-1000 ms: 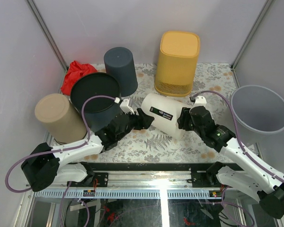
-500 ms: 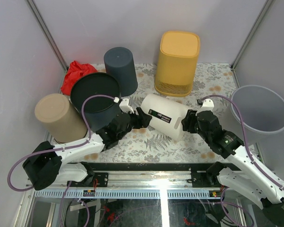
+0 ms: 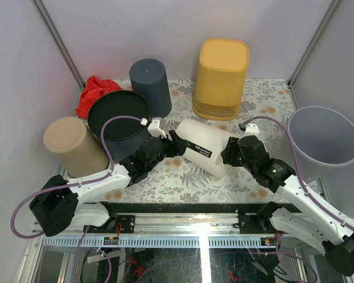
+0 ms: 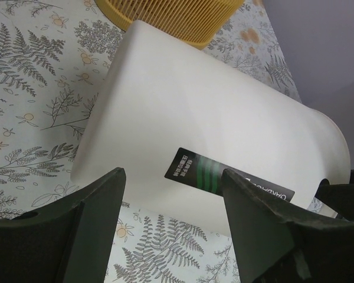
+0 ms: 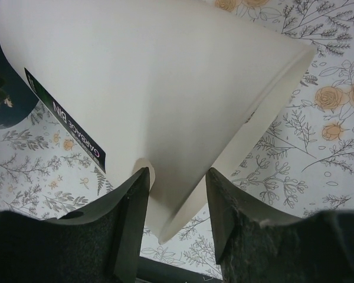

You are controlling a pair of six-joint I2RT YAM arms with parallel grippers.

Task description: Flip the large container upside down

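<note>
The large white bin (image 3: pixel 203 147) with a black label lies on its side on the fern-patterned table (image 3: pixel 183 180), closed end to the left. It fills the left wrist view (image 4: pixel 206 118) and the right wrist view (image 5: pixel 153 88). My left gripper (image 3: pixel 176 144) is open, its fingers spread at the bin's closed end and holding nothing (image 4: pixel 172 174). My right gripper (image 3: pixel 227 154) is part open around the rim of the bin's open end, one finger on each side of the wall (image 5: pixel 176 177).
A yellow bin (image 3: pixel 222 76) stands upside down behind the white one. A dark blue bin (image 3: pixel 150 85), a black bin (image 3: pixel 119 115), a tan bin (image 3: pixel 71 144) and a red cloth (image 3: pixel 94 91) are at the left. A grey bin (image 3: pixel 324 132) is at the right.
My right gripper swung right, then back left with the bin's open end. My left gripper crept slightly up along the closed end.
</note>
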